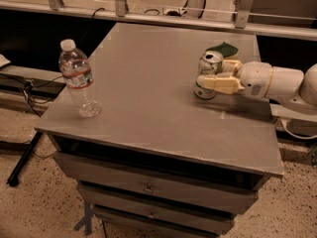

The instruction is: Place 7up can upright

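Tabletop (pixel 148 83) — hand (pixel 210 73) around 7up can (pixel 212 60)

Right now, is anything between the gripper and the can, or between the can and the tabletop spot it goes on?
Nothing visible. The gripper is open around the can, which is upright on the right side of the table. A green object lies just behind it, and the bottle stands far off at the left edge.
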